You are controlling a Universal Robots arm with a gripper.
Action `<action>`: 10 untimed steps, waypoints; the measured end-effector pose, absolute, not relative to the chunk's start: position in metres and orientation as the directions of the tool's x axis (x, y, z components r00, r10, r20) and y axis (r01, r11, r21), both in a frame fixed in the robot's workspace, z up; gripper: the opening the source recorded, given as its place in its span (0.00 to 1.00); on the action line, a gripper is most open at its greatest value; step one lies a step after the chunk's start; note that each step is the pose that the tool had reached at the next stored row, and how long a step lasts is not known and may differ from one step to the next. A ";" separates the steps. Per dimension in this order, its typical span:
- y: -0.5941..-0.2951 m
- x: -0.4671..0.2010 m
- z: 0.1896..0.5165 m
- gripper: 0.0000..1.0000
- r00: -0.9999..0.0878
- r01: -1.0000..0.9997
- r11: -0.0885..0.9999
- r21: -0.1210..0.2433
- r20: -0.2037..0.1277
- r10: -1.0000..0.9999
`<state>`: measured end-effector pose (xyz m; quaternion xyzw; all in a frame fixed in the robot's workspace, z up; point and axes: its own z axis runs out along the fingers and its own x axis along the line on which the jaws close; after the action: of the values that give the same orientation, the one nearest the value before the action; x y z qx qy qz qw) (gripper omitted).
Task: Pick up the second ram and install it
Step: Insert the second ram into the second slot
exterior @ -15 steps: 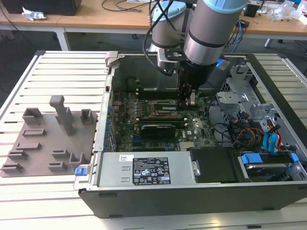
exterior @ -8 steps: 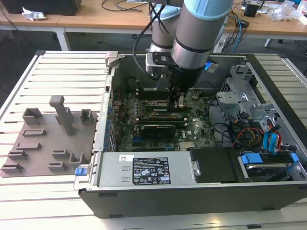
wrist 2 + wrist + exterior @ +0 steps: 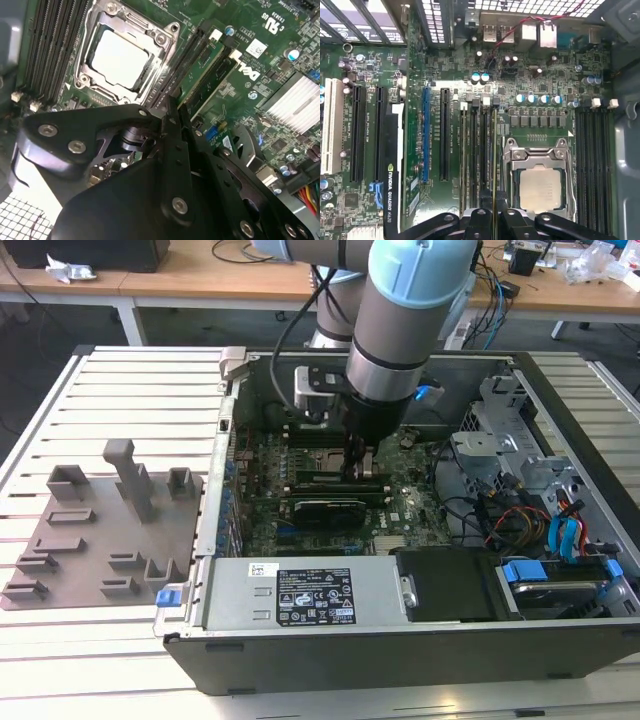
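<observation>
The second ram [image 3: 494, 155] shows edge-on as a thin green stick, standing in the line of the black memory slot closest to the CPU socket [image 3: 540, 187]. My gripper [image 3: 494, 216] is shut on the stick's near end, one black finger on each face. I cannot tell whether the stick is pressed home. In the second wrist view the fingers [image 3: 175, 130] meet over that slot beside the socket [image 3: 120, 55], and another green stick [image 3: 209, 64] sits in a slot farther from the socket. In the exterior view the gripper [image 3: 355, 468] reaches down into the open case over the motherboard [image 3: 400, 510].
A black graphics card [image 3: 390, 165] lies across the board beyond the slots. More memory slots [image 3: 592, 160] run on the socket's other side. The power supply [image 3: 300, 595], drive cage and cables [image 3: 540, 510] crowd the case. A grey fixture plate [image 3: 110, 530] lies outside at the exterior view's left.
</observation>
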<state>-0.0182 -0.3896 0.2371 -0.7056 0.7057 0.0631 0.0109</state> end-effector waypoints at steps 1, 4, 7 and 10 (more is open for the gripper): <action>-0.392 -0.018 0.237 0.14 -0.004 -0.997 -0.004 0.074 -0.104 -0.995; -0.393 -0.020 0.234 0.14 0.004 -0.997 -0.012 0.074 -0.104 -0.995; -0.393 -0.021 0.233 0.14 0.020 -0.997 -0.027 0.074 -0.104 -0.994; -0.393 -0.021 0.231 0.14 0.019 -0.997 -0.027 0.074 -0.104 -0.994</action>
<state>-0.0213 -0.3928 0.2306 -0.7137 0.6975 0.0632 0.0100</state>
